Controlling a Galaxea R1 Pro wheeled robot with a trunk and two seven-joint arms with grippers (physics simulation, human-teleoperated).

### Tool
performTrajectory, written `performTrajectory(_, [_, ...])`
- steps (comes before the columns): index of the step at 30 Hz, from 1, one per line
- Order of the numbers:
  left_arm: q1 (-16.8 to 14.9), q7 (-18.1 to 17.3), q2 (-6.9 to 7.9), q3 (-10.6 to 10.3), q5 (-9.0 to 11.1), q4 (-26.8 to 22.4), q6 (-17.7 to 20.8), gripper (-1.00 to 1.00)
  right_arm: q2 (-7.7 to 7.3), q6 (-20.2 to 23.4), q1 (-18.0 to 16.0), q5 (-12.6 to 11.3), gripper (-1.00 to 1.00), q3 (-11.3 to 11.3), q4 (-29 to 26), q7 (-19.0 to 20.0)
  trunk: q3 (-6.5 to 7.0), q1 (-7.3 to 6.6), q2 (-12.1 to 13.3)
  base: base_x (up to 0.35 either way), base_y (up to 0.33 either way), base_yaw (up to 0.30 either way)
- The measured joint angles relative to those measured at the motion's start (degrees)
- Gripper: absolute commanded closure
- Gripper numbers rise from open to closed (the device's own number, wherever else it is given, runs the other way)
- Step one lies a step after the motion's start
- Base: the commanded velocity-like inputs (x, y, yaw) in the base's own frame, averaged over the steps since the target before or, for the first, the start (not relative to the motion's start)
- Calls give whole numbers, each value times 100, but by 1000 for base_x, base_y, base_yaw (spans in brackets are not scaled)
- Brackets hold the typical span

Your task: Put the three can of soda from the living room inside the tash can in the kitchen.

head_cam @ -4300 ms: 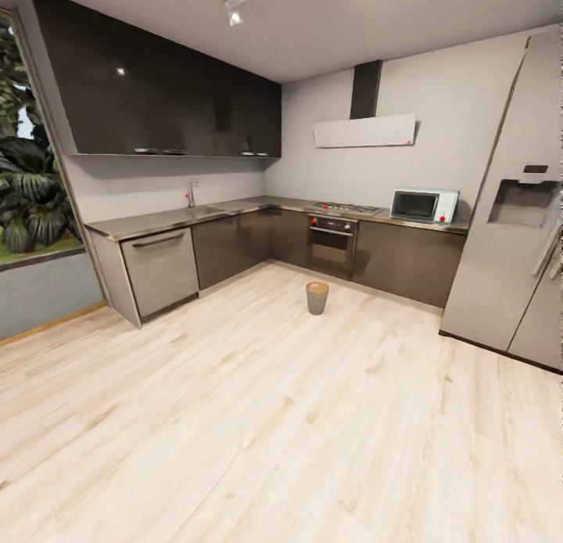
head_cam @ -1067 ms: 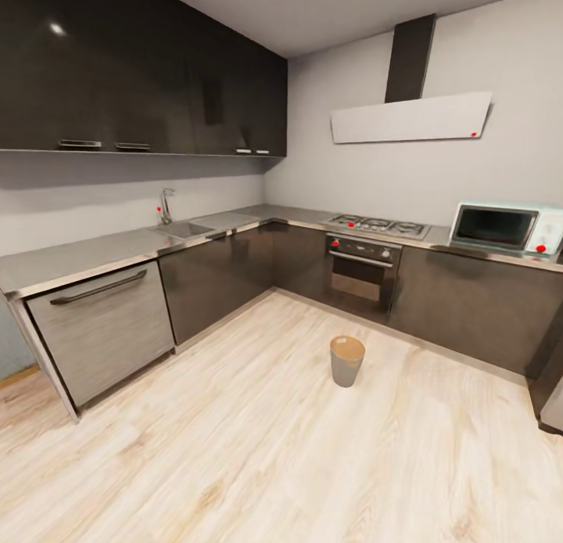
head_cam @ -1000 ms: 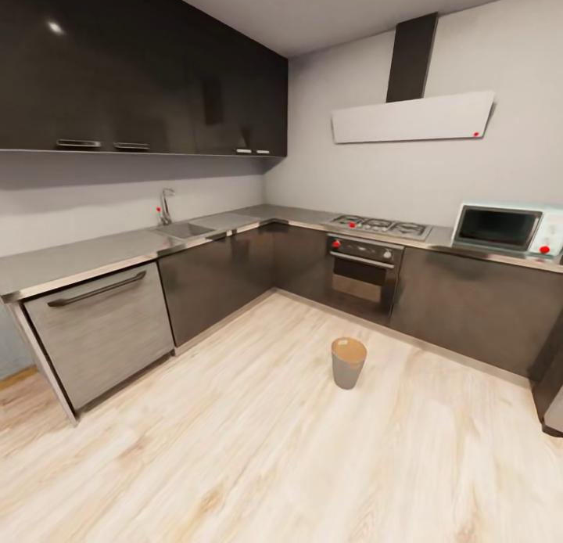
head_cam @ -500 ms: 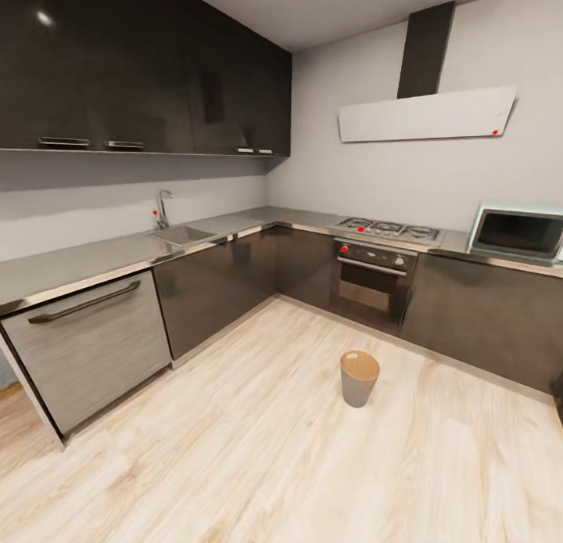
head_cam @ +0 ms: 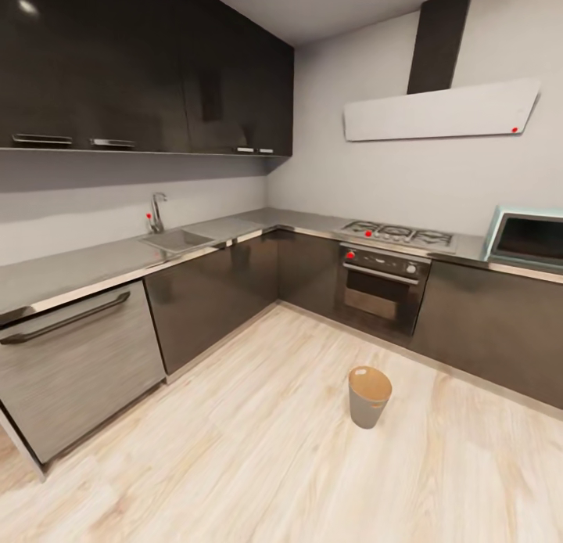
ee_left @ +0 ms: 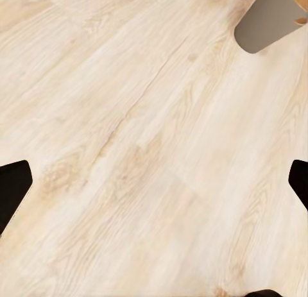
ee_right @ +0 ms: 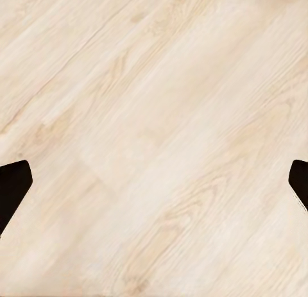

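The trash can [head_cam: 369, 397] stands upright on the pale wood floor of the kitchen, in front of the oven [head_cam: 383, 289]. It is a small round tapered bin with an amber-brown inside. The left wrist view looks down on the floor, with the trash can's [ee_left: 266, 24] side wall at one corner. My left gripper [ee_left: 157, 185] is open, its dark fingertips [ee_left: 13, 188] far apart with only floor between them. My right gripper [ee_right: 157, 188] is open too, over bare floorboards. The soda cans are out of view.
Dark glossy cabinets [head_cam: 211, 293] and a grey countertop [head_cam: 86, 265] run along the left and back walls. A sink with a tap [head_cam: 156, 214], a gas hob [head_cam: 399, 234] and a microwave [head_cam: 532, 242] sit on top. A steel dishwasher front [head_cam: 70, 363] is near left.
The camera has moved forward into the kitchen. The trash can, cabinets and oven now look larger and nearer, and the trash can sits lower in the view.
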Motion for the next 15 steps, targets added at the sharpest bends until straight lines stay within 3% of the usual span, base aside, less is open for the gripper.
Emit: performTrajectory(15, [0,0,0,0,1,1,1,-100,-2,0,0,-7,-100,0,0,0,0,0,0,347,0,0])
